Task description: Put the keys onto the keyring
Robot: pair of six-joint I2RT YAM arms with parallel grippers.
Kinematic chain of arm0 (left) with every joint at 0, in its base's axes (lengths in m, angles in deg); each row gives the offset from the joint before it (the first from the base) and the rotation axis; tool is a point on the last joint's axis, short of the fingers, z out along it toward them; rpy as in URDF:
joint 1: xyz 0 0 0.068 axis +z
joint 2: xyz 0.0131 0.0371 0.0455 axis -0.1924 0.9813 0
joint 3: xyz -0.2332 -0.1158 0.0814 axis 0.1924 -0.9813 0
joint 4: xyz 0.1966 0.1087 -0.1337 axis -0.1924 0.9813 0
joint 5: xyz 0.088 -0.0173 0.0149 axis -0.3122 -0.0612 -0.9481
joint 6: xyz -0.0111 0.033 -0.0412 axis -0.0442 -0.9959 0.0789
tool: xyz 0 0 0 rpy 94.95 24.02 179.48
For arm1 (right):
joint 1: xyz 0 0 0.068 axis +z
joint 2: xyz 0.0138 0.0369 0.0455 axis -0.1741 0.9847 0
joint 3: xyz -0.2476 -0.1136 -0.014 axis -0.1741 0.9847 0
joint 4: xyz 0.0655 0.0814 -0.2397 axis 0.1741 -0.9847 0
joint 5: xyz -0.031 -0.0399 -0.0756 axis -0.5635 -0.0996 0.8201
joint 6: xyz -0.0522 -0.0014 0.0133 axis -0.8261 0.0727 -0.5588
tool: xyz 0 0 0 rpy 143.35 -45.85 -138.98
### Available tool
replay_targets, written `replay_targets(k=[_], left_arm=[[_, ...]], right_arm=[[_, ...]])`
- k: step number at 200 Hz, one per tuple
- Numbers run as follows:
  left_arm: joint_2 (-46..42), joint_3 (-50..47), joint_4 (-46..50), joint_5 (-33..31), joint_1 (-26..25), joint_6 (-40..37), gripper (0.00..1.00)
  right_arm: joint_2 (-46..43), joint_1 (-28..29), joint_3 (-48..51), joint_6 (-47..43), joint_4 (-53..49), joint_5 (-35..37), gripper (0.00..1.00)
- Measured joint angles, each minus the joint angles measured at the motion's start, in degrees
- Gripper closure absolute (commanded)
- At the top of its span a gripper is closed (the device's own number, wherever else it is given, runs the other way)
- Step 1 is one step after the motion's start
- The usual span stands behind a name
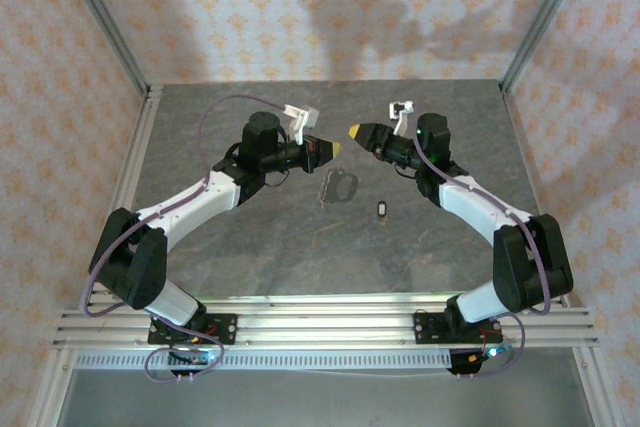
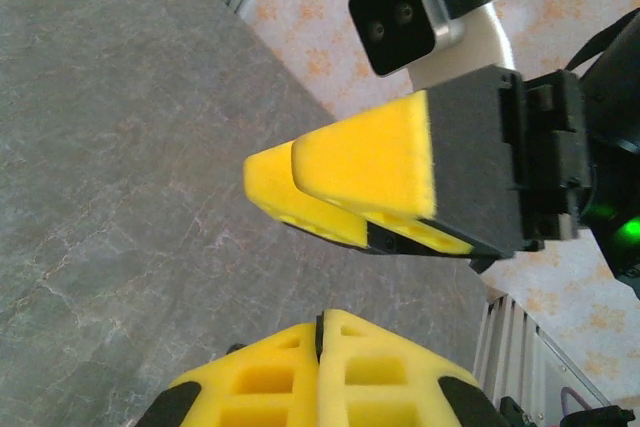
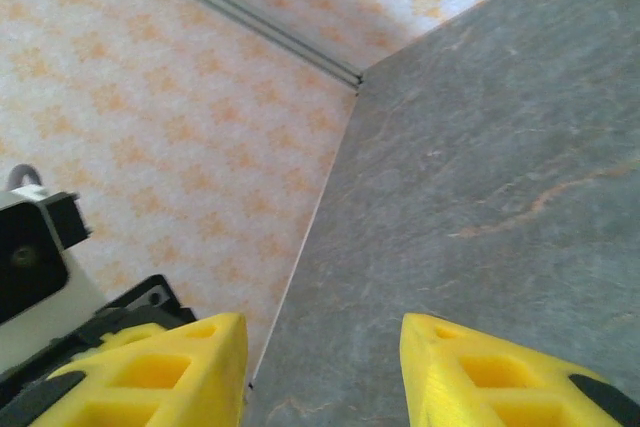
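Note:
The keyring [image 1: 340, 186], a thin pale oval loop with a short chain trailing to its left, lies flat on the grey table near the middle. Just right of it and nearer the front lies the key [image 1: 383, 210], tiny and dark-headed. Both grippers hover behind and above them, tip to tip. My left gripper [image 1: 335, 148] [image 2: 322, 322] is shut, with nothing visible between its yellow pads. My right gripper [image 1: 352, 131] [image 3: 318, 332] faces it with its fingers apart and only bare table between them. The left wrist view shows the right gripper [image 2: 272, 175] close ahead.
The grey stone-patterned table [image 1: 260, 247] is framed by aluminium rails [image 1: 320, 315] at the front and posts at the back corners. Patterned walls [image 3: 150, 97] close it in. The left arm's white camera mount [image 3: 30, 257] shows beside the right gripper's left finger.

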Motion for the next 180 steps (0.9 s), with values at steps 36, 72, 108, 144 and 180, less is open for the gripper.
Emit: replay_targets(k=[36, 72, 108, 144, 180], left_arm=[[0.00, -0.15, -0.72, 0.87, 0.00, -0.70, 1.00], [0.02, -0.15, -0.52, -0.52, 0.02, -0.59, 1.00], [0.33, -0.17, 1.22, -3.15, 0.07, 0.02, 0.84], [0.37, -2.03, 2.03, -6.82, 0.07, 2.62, 0.56], [0.00, -5.27, 2.23, -11.23, 0.07, 4.61, 0.39]], right_arm=[[0.00, -0.72, 1.25, -0.59, 0.09, -0.52, 0.56], [0.17, -0.72, 1.86, -3.39, -1.70, 0.98, 0.56], [5.35, -0.74, -1.40, -8.61, -12.46, 8.66, 0.56], [14.40, -0.76, -7.10, -13.18, -23.58, 15.26, 0.57], [20.15, -0.76, -8.26, -15.06, -28.57, 18.40, 0.56]])
